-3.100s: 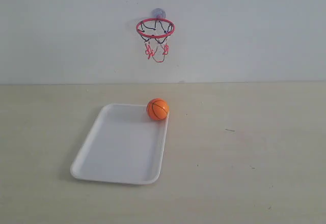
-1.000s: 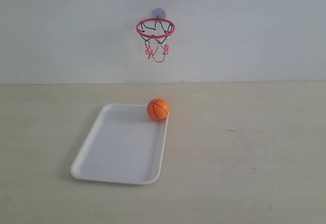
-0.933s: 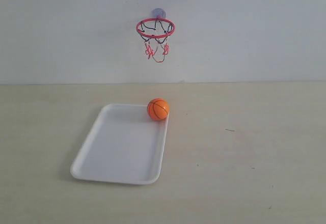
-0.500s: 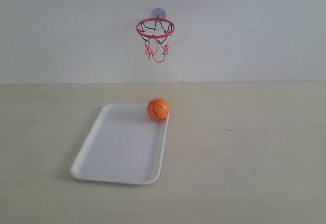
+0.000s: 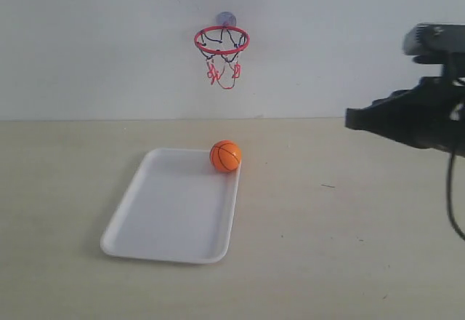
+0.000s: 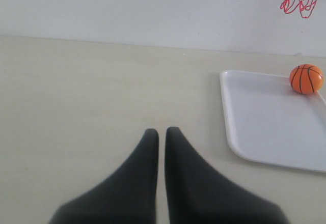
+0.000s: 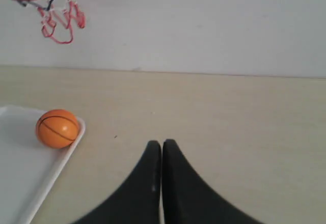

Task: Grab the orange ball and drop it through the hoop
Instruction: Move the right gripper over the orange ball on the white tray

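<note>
The orange ball [image 5: 225, 156] rests in the far right corner of the white tray [image 5: 171, 218], also visible as the ball [image 7: 58, 128] in the right wrist view and the ball [image 6: 306, 78] in the left wrist view. The hoop [image 5: 221, 41], red ring with black-and-red net, hangs on the wall above and behind the ball. My right gripper [image 5: 352, 118] has come in at the right, raised above the table, well apart from the ball; its jaws stand shut and empty [image 7: 162, 143]. My left gripper [image 6: 161, 131] is shut and empty over bare table, left of the tray.
The tray's rim [image 6: 228, 132] lies near the left gripper's side. A pale wooden table [image 5: 349, 247] meets a white wall [image 5: 349, 44] behind. The hoop's net [image 7: 60, 23] shows at the corner of the right wrist view.
The right arm has entered the exterior view from the right edge, where nothing stood half a second ago. Ball, tray and hoop have not moved.
</note>
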### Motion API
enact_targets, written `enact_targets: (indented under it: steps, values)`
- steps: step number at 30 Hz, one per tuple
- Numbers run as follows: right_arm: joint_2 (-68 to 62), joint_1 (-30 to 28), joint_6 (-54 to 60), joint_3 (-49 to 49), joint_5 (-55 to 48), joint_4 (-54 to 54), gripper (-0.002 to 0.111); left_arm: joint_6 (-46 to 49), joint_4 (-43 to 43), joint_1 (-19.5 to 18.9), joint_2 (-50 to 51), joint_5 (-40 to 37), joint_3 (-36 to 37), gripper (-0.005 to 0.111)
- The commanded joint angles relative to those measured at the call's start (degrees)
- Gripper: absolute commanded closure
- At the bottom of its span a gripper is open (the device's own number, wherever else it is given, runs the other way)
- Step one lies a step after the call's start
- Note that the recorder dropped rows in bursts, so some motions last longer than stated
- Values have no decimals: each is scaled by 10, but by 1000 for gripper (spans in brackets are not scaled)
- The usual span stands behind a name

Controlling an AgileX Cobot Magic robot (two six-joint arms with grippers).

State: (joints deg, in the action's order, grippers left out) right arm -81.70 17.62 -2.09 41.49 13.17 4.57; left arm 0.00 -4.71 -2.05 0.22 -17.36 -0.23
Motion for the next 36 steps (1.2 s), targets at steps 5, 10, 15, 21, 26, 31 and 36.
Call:
enact_targets:
  steps: [5, 10, 15, 21, 26, 31, 36]
  values:
    - [-182, 54, 21, 230, -211, -29, 109, -4, -4, -1, -2, 7, 2, 103]
    - [-294, 52, 122, 416, -418, 9, 109, -4, -4, -1, -2, 7, 2, 103]
    - [-383, 52, 389, 574, -565, 231, 109, -4, -4, -1, -2, 7, 2, 103]
    - [-461, 52, 476, 685, -597, 373, 109, -4, -4, -1, -2, 7, 2, 103]
    - [-481, 52, 446, 700, -573, 370, 109, -4, -4, -1, -2, 7, 2, 103]
    - [-490, 52, 422, 700, -578, 358, 92, -4, -4, -1, -2, 7, 2, 103]
    - [-490, 52, 379, 700, -600, 325, 46, -4, -4, -1, -2, 7, 2, 103]
